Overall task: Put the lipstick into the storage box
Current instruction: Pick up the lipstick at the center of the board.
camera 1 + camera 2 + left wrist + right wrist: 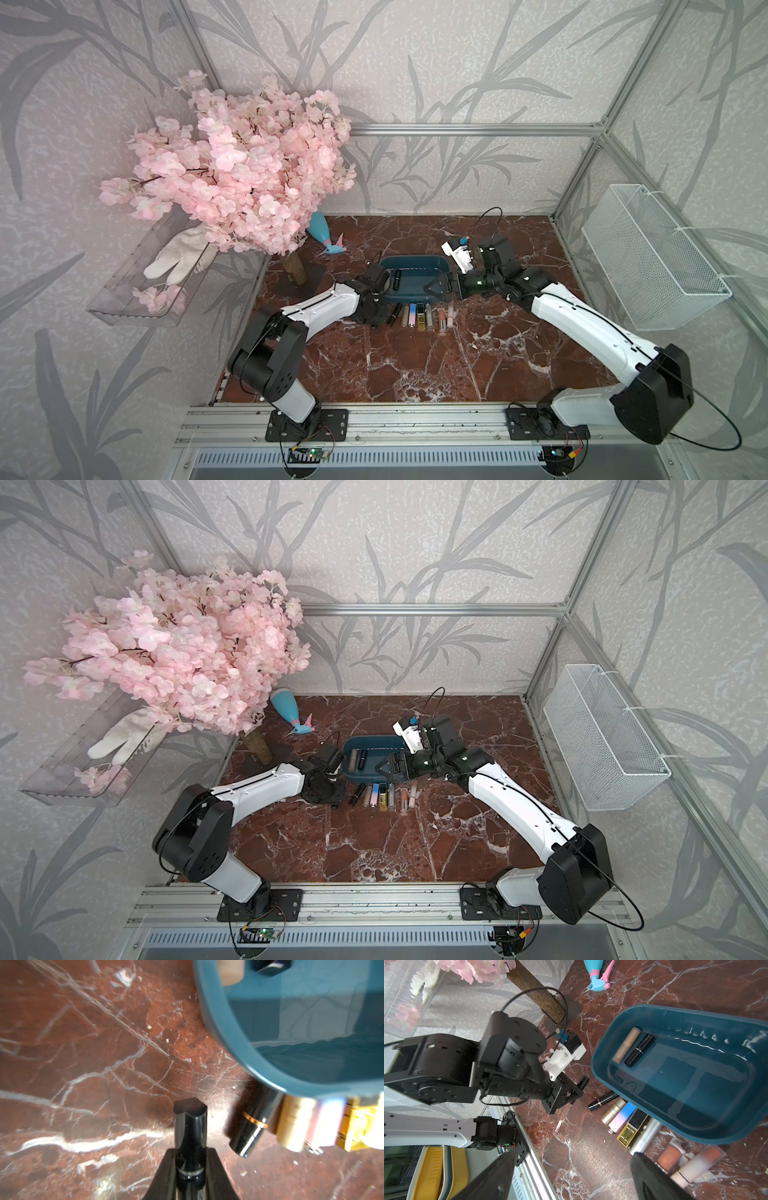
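Red-brown marble tabletop [415,365] carries the storage box [415,258] at frame centre, a beige tube [626,1046] and a dark tube [640,1049] inside. Left gripper [190,1150] pinches a black lipstick [190,1124] just off the box's lower-left corner, hidden beneath the wrist [365,307] in both top views. Right gripper [573,1155] is spread at the box's right end. Lettering on a frosted tube [695,1165] is illegible.

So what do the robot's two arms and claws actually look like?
The left arm and right arm have smooth white shells between chunky black joints, bolted to black base plates. A thin black cable loops off each wrist, beside a white camera bracket with a blue plug. The left claw and right claw are black, each with two tapering fingers.
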Available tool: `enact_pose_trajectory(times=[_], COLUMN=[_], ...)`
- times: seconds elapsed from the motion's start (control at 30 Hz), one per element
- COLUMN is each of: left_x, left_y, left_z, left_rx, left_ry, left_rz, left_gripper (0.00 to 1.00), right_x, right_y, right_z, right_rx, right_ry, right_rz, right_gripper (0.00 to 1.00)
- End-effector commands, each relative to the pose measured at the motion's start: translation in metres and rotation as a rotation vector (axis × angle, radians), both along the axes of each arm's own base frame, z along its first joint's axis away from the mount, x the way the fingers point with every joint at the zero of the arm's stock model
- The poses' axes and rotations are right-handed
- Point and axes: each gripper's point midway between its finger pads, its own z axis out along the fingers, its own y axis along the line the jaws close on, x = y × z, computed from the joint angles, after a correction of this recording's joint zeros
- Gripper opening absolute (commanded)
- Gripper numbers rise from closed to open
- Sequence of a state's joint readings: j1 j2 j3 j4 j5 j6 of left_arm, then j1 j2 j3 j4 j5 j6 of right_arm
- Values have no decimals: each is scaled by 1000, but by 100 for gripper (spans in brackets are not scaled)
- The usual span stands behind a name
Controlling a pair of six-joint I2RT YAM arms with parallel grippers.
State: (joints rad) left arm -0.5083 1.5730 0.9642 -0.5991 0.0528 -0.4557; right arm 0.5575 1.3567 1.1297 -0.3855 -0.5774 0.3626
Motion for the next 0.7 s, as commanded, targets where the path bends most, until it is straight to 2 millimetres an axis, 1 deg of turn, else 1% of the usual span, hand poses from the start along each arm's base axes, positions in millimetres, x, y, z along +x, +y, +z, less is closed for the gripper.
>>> enact_pose_trajectory(times=[0.0, 0.07, 0.17, 0.33, 0.43, 0.6, 0.63, 0.67], left_x=[-9, -12, -15, -12, -5, 16, 21, 26], left_y=[10, 11, 6, -4, -15, -37, -41, -46], left_z=[22, 35, 57, 92, 114, 146, 150, 154], left_rx=[4, -18, -80, -184, -244, -312, -319, -325], left_ry=[-28, -53, -96, -166, -197, -236, -237, -238], left_rz=[8, 12, 13, 32, 27, -15, -25, -36], left_gripper=[11, 11, 11, 12, 12, 12, 12, 12], right_x=[-3, -3, -4, -6, -9, -14, -15, -15], right_y=[2, 5, 7, 7, 4, -4, -5, -8], right_z=[8, 8, 8, 13, 14, 14, 14, 14], right_rx=[25, 32, 39, 46, 38, 6, 0, -8], right_ry=[-25, -24, -21, -34, -45, -65, -72, -80], right_rz=[11, 19, 26, 32, 30, 29, 27, 21], right_gripper=[92, 92, 92, 92, 92, 93, 93, 97])
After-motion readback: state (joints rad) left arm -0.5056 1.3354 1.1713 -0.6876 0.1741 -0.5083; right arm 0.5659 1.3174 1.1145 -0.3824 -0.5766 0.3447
